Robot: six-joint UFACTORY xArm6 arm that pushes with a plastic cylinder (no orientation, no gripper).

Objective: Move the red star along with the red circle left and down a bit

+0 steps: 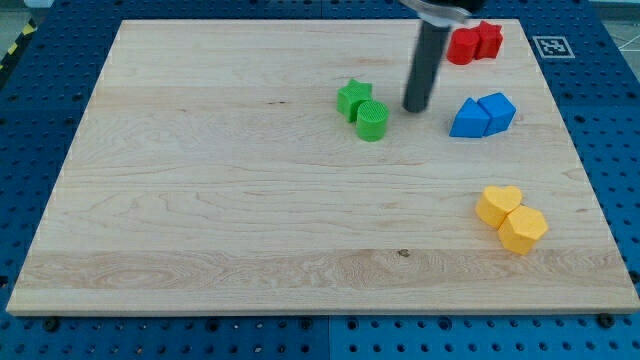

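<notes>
Wooden board (200,200) bears red circle (461,48) and red star (489,38) side-by-side; my tip (415,108), touching nothing, below-left.

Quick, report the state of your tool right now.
No gripper, so nothing held: my tip rests on the board between the green circle and blue blocks, touching neither, below-left of the red pair.

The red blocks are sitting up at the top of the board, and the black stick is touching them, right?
Not quite. In the camera view the red star and red circle do sit at the view's top, but my tip is not touching them: it stands lower down, beside the green circle.
</notes>
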